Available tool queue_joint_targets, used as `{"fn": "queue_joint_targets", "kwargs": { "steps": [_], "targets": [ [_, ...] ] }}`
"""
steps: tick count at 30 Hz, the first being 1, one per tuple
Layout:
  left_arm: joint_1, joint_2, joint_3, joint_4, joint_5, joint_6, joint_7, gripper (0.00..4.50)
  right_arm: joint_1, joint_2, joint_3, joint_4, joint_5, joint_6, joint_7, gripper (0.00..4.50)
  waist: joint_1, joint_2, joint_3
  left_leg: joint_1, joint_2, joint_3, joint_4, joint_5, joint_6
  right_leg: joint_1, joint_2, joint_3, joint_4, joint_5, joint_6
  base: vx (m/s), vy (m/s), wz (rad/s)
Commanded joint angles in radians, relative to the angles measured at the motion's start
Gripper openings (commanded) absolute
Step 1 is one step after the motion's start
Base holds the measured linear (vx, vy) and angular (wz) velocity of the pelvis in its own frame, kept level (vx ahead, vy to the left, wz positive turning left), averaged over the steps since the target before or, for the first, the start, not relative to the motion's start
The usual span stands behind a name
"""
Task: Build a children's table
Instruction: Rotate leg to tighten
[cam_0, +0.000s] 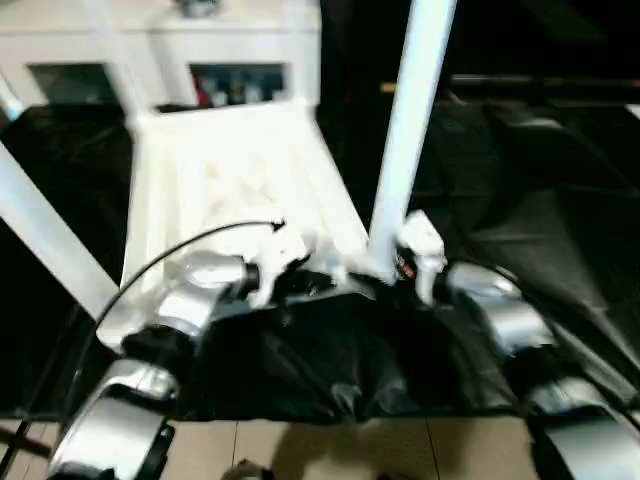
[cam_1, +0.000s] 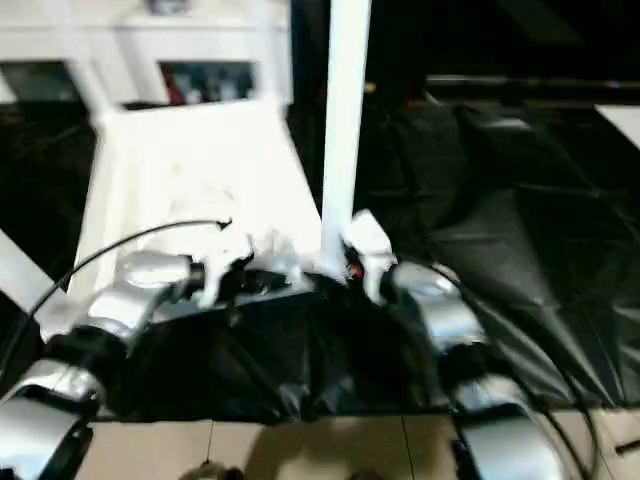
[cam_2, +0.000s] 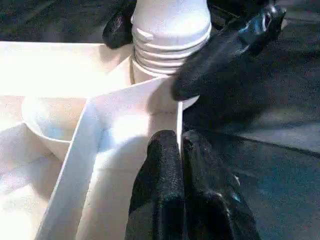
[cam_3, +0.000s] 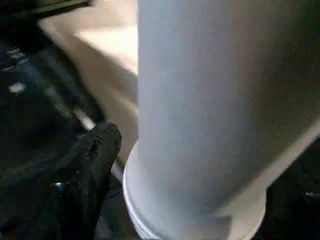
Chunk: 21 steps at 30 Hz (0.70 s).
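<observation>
Table top: the white plastic table top (cam_0: 235, 190) lies upside down, ribbed underside up, on black sheeting straight ahead of the robot, its near edge between the two claws.
Near right leg: a white tubular leg (cam_0: 408, 130) stands upright in the round corner socket (cam_2: 157, 97) at the top's near right corner; its threaded end (cam_2: 167, 50) shows several ridges above the socket rim, so by my reading it is started but not screwed home.
Other legs: a second leg (cam_0: 45, 235) slants up from the top's near left corner, and a third (cam_0: 112, 45) rises at the far left; whether either is fully seated I cannot tell. The far right corner is too blurred to judge.
Left claw: the left claw (cam_2: 181, 165) is pinched closed on the thin side wall of the table top just beside the socket, steadying it.
Right claw: the right claw (cam_0: 420, 262) sits at the base of the upright leg with a black finger (cam_3: 92, 165) just beside the tube; it stands loose.
Left to do: most likely tightening this leg, checking the others, then turning the table upright.
Surface: crinkled black sheeting (cam_0: 540, 190) covers the work table under the parts; pale tiles (cam_0: 330, 450) show at its near edge.
Room: a white cabinet (cam_0: 170, 50) with glass doors stands behind the top.
</observation>
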Motion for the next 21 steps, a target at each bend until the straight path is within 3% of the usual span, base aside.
{"fn": "queue_joint_targets", "kwargs": {
  "steps": [1,5,11,17,21],
  "targets": [
    [0.002,-0.009,0.007,-0.035,-0.064,-0.034,-0.064,0.00,0.016,-0.020,0.032,-0.056,0.025,0.025,0.103,3.82,0.005,-0.020,-0.072,0.020,0.035,-0.008,-0.067,-0.223,0.082,0.048,-0.037,0.017,-0.066,-0.197,-0.243,0.000,0.000,0.00],
    [-0.001,0.010,-0.002,-0.025,-0.061,-0.041,-0.116,0.00,0.034,-0.059,0.063,-0.090,0.018,0.024,0.162,3.82,0.005,-0.019,-0.070,0.022,0.035,-0.009,-0.069,-0.241,0.060,0.043,-0.039,0.018,-0.070,-0.246,-0.232,0.000,0.000,0.00],
    [-0.011,0.041,-0.026,-0.012,-0.046,-0.030,-0.208,0.00,0.048,-0.070,0.068,-0.144,0.027,0.063,0.211,3.35,0.006,-0.017,-0.071,0.021,0.035,-0.011,-0.072,-0.237,0.054,0.043,-0.038,0.018,-0.068,-0.230,-0.234,0.000,0.000,0.00],
    [-0.022,0.045,-0.028,0.016,-0.030,-0.054,-0.215,0.00,0.054,-0.058,0.086,-0.153,0.015,0.075,0.209,2.83,0.007,-0.019,-0.070,0.021,0.034,-0.010,-0.071,-0.237,0.049,0.044,-0.039,0.018,-0.068,-0.226,-0.235,0.000,0.000,0.00],
    [-0.023,0.042,-0.022,0.017,-0.033,-0.051,-0.206,0.00,0.063,-0.052,0.085,-0.166,0.017,0.090,0.212,2.75,0.007,-0.021,-0.070,0.022,0.035,-0.011,-0.073,-0.248,0.042,0.043,-0.040,0.018,-0.070,-0.256,-0.226,0.000,0.000,0.00]
  ]
}}
